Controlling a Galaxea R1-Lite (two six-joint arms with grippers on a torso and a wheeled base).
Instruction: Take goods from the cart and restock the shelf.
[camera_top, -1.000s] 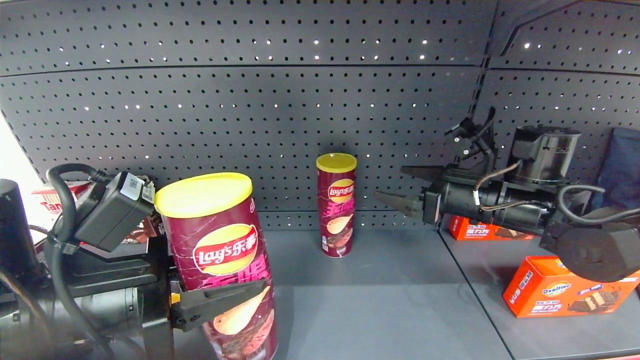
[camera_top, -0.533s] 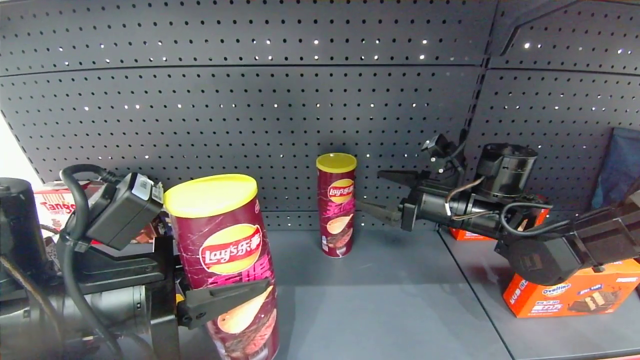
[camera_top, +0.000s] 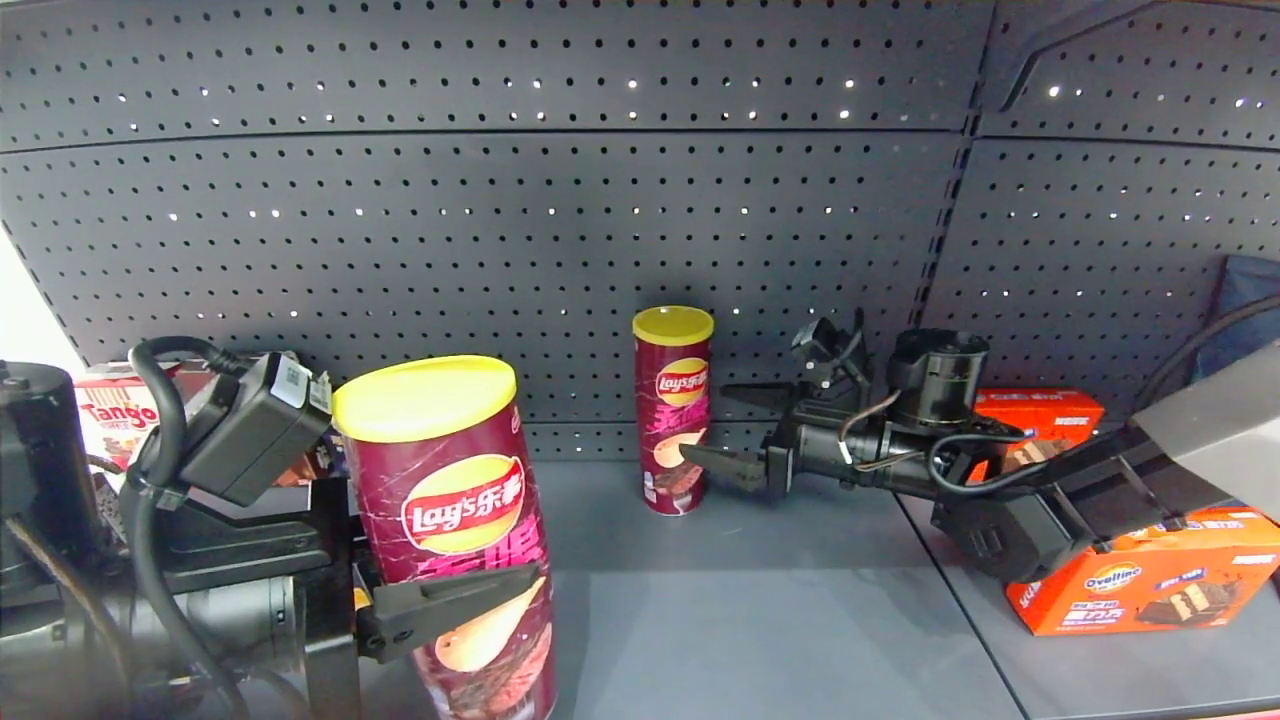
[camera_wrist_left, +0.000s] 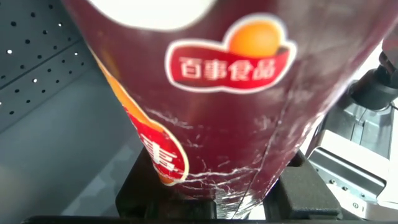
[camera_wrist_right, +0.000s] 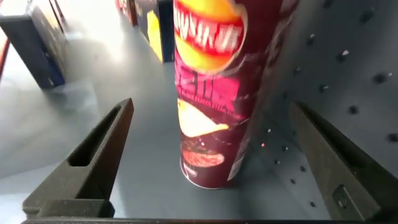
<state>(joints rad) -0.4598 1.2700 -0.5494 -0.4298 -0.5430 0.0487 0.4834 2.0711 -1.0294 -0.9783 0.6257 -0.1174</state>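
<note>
Restocking partly done: one chip can (camera_top: 672, 410) stands upright at the back of the shelf (camera_top: 780, 600), with your right gripper (camera_top: 712, 425) just beside it, jaws spread and empty. Your left gripper (camera_top: 440, 600) clamps a second can (camera_top: 445, 500) upright at the shelf front, not yet released.

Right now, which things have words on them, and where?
Near chip can: big logo on its front, clear.
Far chip can: same logo, smaller, clear.
Front orange box: logo and small words on its face, partly blurred.
White box: red word on its face, clear.
Rear orange box: too hidden to read.
</note>
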